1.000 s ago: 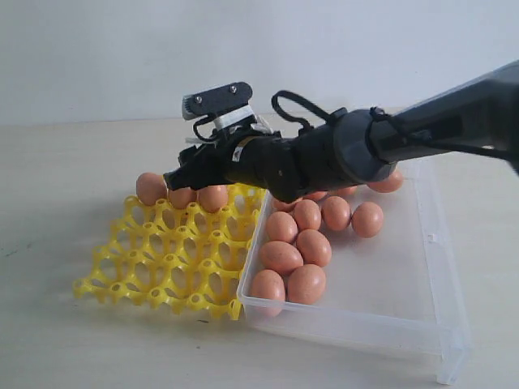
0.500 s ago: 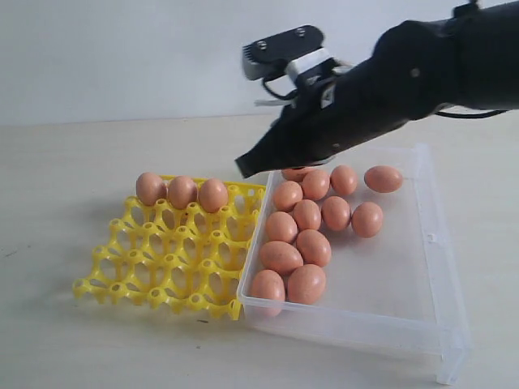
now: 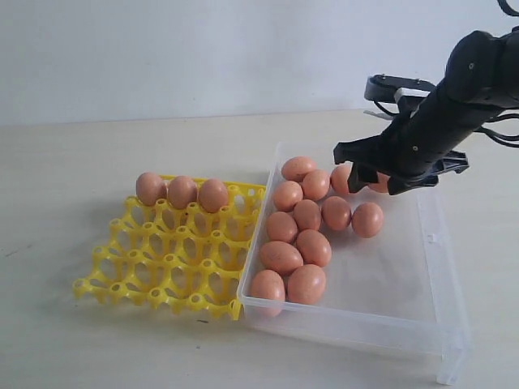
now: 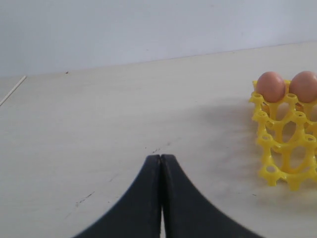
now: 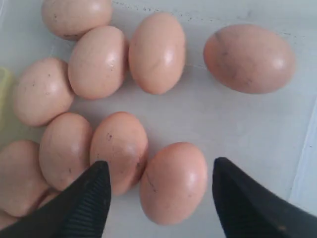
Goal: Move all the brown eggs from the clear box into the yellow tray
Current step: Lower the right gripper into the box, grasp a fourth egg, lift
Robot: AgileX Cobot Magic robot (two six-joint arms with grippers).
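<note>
Dark-flecked brown eggs (image 3: 306, 215) in clear box (image 3: 389, 279)

Pale beige tabletop (image 3: 65, 348), plain white wall (image 3: 162, 49) behind, faint dark scuffs (image 4: 85, 198) on it

The tabletop (image 3: 65, 162) is pale beige and matte, running back to a plain light wall (image 3: 162, 49) at 12 o'clock. Two things lie directly on it. The yellow tray (image 3: 166, 263) sits flat toward 9 o'clock, its grid of cups facing up. The clear box (image 3: 349, 328) sits flat at the tray's 3 o'clock, and its long wall is hard against the tray's edge. The left wrist view shows a few small dark scuff marks (image 4: 158, 148) on the bare tabletop (image 4: 124, 114), well apart from the tray (image 4: 282, 148).
</note>
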